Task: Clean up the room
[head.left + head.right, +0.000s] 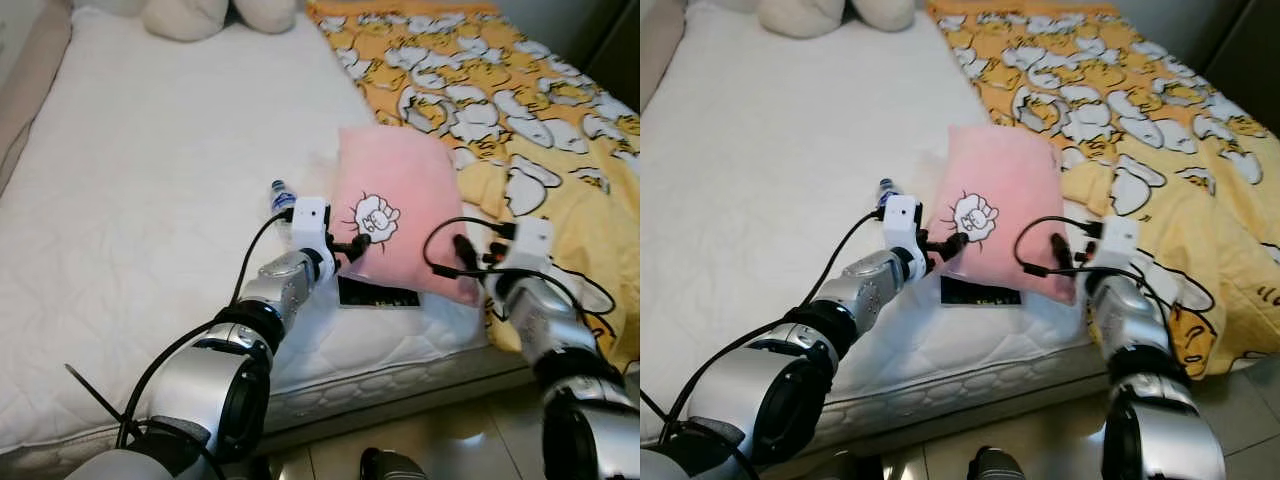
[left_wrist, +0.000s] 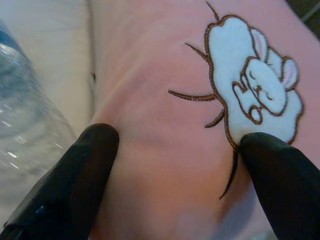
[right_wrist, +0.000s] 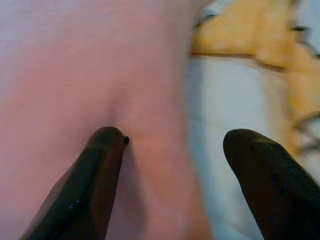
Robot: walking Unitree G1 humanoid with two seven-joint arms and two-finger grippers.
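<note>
A pink pillow [image 1: 395,200] with a white stitched animal patch [image 2: 255,85] rests on the white mattress [image 1: 150,200] near the front edge. My left gripper [image 1: 352,245] is open, both fingers [image 2: 75,170] pressed flat against the pillow's left face beside the patch. My right gripper [image 1: 462,255] is open at the pillow's lower right edge. One of its fingers [image 3: 100,165] lies on the pink fabric and the other is over the mattress. A clear water bottle [image 1: 281,196] with a blue cap lies just left of the left gripper.
A dark flat object [image 1: 378,296] pokes out from under the pillow's front. A yellow patterned blanket [image 1: 500,90] covers the bed's right half and hangs over the edge. Cream plush toys [image 1: 185,15] sit at the head. Tiled floor [image 1: 440,440] lies below.
</note>
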